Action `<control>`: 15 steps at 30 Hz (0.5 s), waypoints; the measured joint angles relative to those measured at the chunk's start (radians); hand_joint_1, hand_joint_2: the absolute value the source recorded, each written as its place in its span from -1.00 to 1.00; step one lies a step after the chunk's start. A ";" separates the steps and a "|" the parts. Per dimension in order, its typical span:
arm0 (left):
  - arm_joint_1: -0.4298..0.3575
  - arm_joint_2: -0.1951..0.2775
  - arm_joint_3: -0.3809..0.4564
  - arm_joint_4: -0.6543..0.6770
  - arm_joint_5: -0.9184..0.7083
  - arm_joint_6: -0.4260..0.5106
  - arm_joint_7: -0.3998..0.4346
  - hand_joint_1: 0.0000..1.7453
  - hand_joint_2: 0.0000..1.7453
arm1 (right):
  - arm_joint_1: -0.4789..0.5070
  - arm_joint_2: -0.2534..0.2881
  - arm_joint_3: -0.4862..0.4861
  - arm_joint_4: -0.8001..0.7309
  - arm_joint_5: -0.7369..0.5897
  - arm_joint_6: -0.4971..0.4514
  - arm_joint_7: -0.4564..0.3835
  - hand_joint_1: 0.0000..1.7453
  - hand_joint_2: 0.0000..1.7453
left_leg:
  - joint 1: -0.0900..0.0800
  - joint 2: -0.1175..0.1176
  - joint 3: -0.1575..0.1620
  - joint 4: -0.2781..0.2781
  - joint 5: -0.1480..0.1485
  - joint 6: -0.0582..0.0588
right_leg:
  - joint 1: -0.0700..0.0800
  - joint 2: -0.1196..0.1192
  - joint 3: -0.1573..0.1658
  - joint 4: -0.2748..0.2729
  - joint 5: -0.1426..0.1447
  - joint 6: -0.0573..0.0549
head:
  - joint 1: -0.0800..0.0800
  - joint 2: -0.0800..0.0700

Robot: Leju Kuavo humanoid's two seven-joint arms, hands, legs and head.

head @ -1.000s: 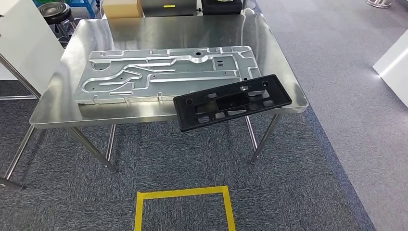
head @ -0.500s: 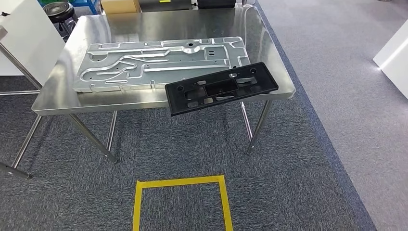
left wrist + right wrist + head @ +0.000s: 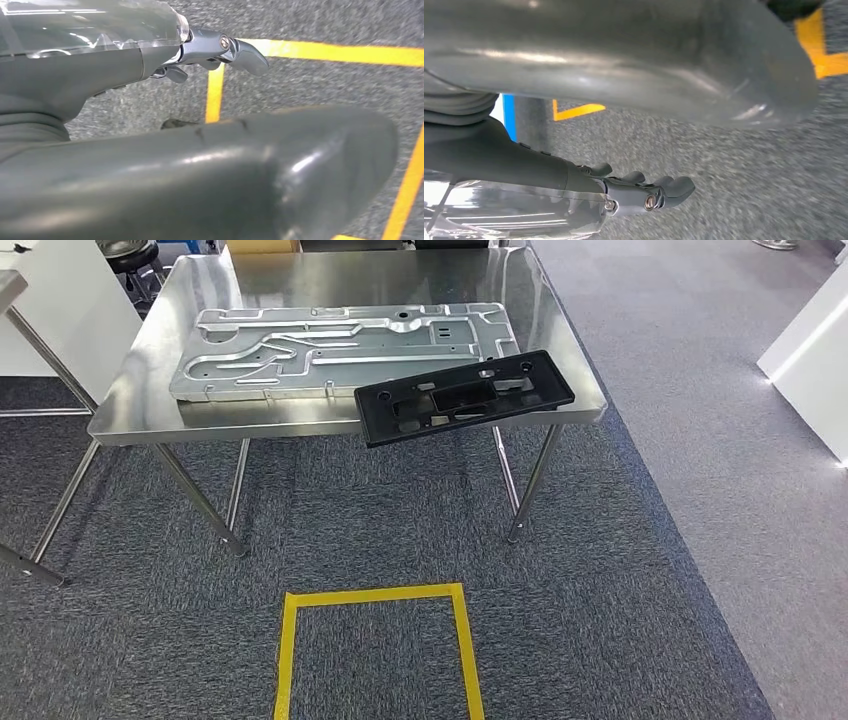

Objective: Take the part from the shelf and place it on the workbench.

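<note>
A flat black plastic part (image 3: 465, 395) with cut-outs lies at the front right of the steel workbench (image 3: 300, 425), its near corner jutting past the front edge. Behind it a large stamped silver metal plate (image 3: 340, 345) lies flat on the top. My left hand (image 3: 200, 165) hangs over the carpet with nothing in it, its dark fingers (image 3: 235, 50) stretched out away from the thick thumb. My right hand (image 3: 624, 55) also hangs over the floor and holds nothing, its fingers (image 3: 659, 192) lying apart from the thumb.
A yellow tape square (image 3: 375, 592) marks the grey carpet in front of the bench. A white cabinet (image 3: 810, 350) stands to the right and a white panel (image 3: 50, 310) to the left. A black stool (image 3: 130, 252) is behind the bench's far left corner.
The whole picture has shifted: the bench and the tape square sit higher and look smaller, so the camera has drawn back. The black part and the plate lie as before.
</note>
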 joint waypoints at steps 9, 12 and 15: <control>0.005 -0.006 -0.011 0.000 -0.028 -0.007 0.001 -1.00 -1.00 | -0.010 0.005 -0.001 0.033 -0.032 0.142 0.087 -1.00 -1.00 | 0.006 -0.007 -0.074 0.106 -0.055 -0.051 | 0.005 -0.005 0.108 -0.232 0.040 -0.059 | 0.000 0.000; 0.006 -0.007 -0.019 0.000 -0.036 -0.010 0.004 -1.00 -1.00 | -0.010 0.011 -0.003 0.038 -0.037 0.178 0.103 -1.00 -1.00 | 0.009 -0.008 -0.109 0.280 -0.172 -0.060 | 0.009 -0.006 0.062 -0.228 0.073 -0.065 | 0.000 0.000; 0.003 -0.008 -0.024 0.000 -0.037 -0.014 0.005 -1.00 -1.00 | -0.010 0.014 -0.003 0.041 -0.031 0.194 0.107 -1.00 -1.00 | 0.009 -0.008 -0.038 0.255 -0.115 -0.058 | 0.011 -0.005 0.012 -0.214 0.102 -0.059 | 0.000 0.000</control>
